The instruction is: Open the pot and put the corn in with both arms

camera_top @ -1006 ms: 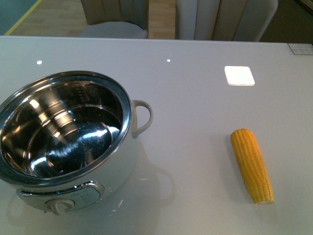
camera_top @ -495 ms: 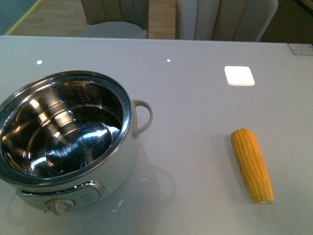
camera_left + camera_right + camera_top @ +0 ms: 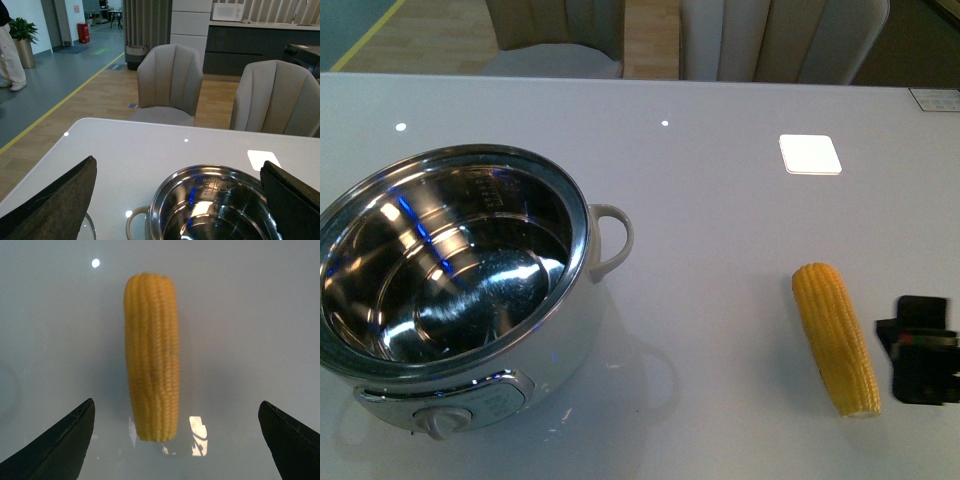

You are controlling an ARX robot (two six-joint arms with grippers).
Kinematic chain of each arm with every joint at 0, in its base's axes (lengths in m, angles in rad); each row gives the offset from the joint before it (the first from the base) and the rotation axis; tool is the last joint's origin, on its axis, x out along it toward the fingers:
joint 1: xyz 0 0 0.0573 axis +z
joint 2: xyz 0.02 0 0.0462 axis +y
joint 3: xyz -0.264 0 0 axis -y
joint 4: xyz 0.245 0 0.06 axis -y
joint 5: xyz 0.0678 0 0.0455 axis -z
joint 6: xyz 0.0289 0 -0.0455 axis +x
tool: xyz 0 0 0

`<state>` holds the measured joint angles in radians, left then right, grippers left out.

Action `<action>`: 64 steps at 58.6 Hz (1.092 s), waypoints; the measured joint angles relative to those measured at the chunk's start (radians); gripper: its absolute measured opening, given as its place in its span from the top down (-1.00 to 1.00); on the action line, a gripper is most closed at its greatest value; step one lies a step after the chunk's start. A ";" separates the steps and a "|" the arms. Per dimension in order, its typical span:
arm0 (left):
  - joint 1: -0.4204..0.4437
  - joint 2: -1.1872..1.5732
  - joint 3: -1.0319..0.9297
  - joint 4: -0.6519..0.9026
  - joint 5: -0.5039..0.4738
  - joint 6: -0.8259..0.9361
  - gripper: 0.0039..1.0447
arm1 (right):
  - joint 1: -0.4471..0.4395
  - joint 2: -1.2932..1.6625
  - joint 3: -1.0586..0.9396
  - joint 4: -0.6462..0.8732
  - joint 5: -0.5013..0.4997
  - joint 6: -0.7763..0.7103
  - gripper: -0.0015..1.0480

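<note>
Pot (image 3: 455,290) sits by the near left corner of the tabletop (image 3: 720,220), lid off, shiny steel inside wide open to the camera. Its white loop handle (image 3: 610,240) sticks out toward the right edge, and the dial knob (image 3: 440,420) faces the near edge.

Corn (image 3: 835,335) is lying flat on the table over by the near right corner, well apart from the pot. It runs roughly from the near edge toward the far edge, with the far end leaning a bit left.

Right gripper (image 3: 176,405) is spread wide with nothing in it. From its wrist cam the cob lies on the table between the two black fingers (image 3: 65,440), and neither one touches it. In the front view only a black chunk of the right arm (image 3: 920,350) shows, just beside the corn on the right-edge side.

Left gripper (image 3: 178,162) is also spread wide and empty; its wrist cam looks across the pot's chrome rim toward the far edge. Two beige chairs (image 3: 170,82) stand past that edge.

There's also a bright white square patch (image 3: 810,155) on the table toward the far right corner.
</note>
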<state>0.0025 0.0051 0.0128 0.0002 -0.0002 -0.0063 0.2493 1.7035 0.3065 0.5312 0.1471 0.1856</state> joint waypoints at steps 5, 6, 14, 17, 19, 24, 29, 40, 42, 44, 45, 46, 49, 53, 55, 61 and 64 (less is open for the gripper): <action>0.000 0.000 0.000 0.000 0.000 0.000 -0.87 | 0.021 0.155 0.058 0.012 -0.008 -0.027 -0.83; 0.000 0.000 0.000 0.000 0.000 0.000 -0.87 | 0.023 0.181 0.070 0.012 -0.009 -0.030 -0.83; 0.000 0.000 0.000 0.000 0.000 0.000 -0.87 | 0.030 0.295 0.143 0.008 -0.008 -0.048 -0.83; 0.000 0.000 0.000 0.000 0.000 0.000 -0.87 | 0.031 0.325 0.170 0.003 -0.006 -0.049 -0.83; 0.000 0.000 0.000 0.000 0.000 0.000 -0.87 | 0.031 0.345 0.189 -0.002 0.001 -0.049 -0.83; 0.000 0.000 0.000 0.000 0.000 0.000 -0.87 | 0.031 0.390 0.232 -0.014 0.010 -0.048 -0.83; 0.000 0.000 0.000 0.000 0.000 0.000 -0.87 | 0.033 0.420 0.267 -0.028 0.010 -0.047 -0.83; 0.000 0.000 0.000 0.000 0.000 0.000 -0.87 | 0.036 0.475 0.316 -0.035 0.023 -0.047 -0.82; 0.000 0.000 0.000 0.000 0.000 0.000 -0.87 | 0.036 0.484 0.321 -0.033 0.027 -0.048 -0.75; 0.000 0.000 0.000 0.000 0.000 0.000 -0.87 | 0.036 0.493 0.325 -0.031 0.030 -0.050 -0.66; 0.000 0.000 0.000 0.000 0.000 0.000 -0.87 | 0.036 0.498 0.327 -0.030 0.031 -0.050 -0.60; 0.000 0.000 0.000 0.000 0.000 0.000 -0.87 | 0.036 0.502 0.328 -0.030 0.034 -0.051 -0.53; 0.000 0.000 0.000 0.000 0.000 0.000 -0.87 | 0.035 0.513 0.332 -0.030 0.036 -0.053 -0.33; 0.000 0.000 0.000 0.000 0.000 0.000 -0.87 | 0.035 0.520 0.332 -0.030 0.038 -0.055 -0.13; 0.000 0.000 0.000 0.000 0.000 0.000 -0.87 | 0.035 0.521 0.332 -0.030 0.039 -0.056 -0.03; 0.000 0.000 0.000 0.000 0.000 0.000 -0.87 | 0.035 0.516 0.320 -0.021 0.039 -0.056 0.24; 0.000 0.000 0.000 0.000 0.000 0.000 -0.87 | 0.036 0.499 0.301 -0.015 0.029 -0.056 0.35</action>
<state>0.0025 0.0051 0.0128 0.0002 -0.0002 -0.0063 0.2852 2.2028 0.6075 0.5159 0.1764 0.1299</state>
